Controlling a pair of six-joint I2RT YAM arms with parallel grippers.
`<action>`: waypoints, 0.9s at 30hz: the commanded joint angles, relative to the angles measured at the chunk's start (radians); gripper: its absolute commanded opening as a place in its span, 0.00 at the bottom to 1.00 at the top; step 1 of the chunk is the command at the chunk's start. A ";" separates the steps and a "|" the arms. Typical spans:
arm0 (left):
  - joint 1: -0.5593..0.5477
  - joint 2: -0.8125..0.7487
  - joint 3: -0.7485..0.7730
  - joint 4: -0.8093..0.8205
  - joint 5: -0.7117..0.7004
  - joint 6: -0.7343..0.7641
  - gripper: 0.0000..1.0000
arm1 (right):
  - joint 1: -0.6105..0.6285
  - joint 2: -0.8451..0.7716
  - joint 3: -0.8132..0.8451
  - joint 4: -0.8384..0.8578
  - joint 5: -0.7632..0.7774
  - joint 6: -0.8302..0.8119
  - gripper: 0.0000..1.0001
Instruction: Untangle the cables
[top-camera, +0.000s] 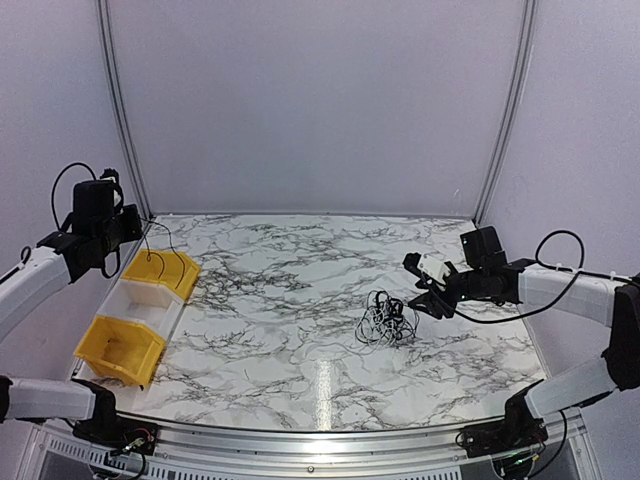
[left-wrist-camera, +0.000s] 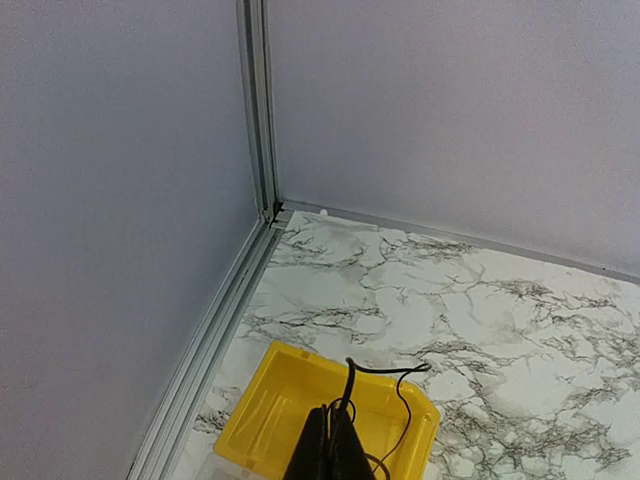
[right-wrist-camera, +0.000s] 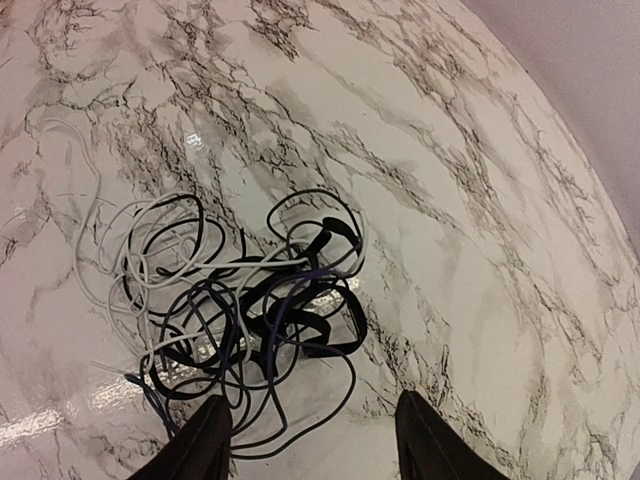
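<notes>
Top external view: the clump of cables (top-camera: 388, 318) is lying on the marble tabletop (top-camera: 280, 370), right of centre, with the right jaws hovering just beside it.
Right jaws: standing spread and gripping nothing, with the fingertips (right-wrist-camera: 205, 445) framing the near edge of the clump in the right wrist view.
Left jaws: pressing together on a single black strand (left-wrist-camera: 402, 392), which is dangling over the far yellow bin (left-wrist-camera: 262, 398) at the left edge of the tabletop.
Step in hand: by the look of it, the left arm is bringing its black strand to the far yellow bin while the right arm waits.
Doing the next pick well: aiming for an outer loop, such as the pale wire (right-wrist-camera: 95, 200) swinging out to one side, is looking safer than biting the dense black middle, where several wires would be getting pinched at once.
Lift: rising slowly and straight up is giving the crossings a chance to slide apart.
Risk: the whole clump coming along with the chosen wire and the knot tightening.
</notes>
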 joint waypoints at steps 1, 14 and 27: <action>0.005 0.066 -0.003 -0.022 -0.029 -0.012 0.00 | -0.006 0.004 0.041 -0.021 -0.013 -0.006 0.56; 0.076 0.205 0.000 -0.043 -0.066 -0.014 0.00 | -0.006 0.022 0.056 -0.047 -0.025 -0.013 0.56; 0.093 0.434 0.084 -0.056 0.153 -0.039 0.00 | -0.006 0.020 0.064 -0.069 -0.035 -0.019 0.56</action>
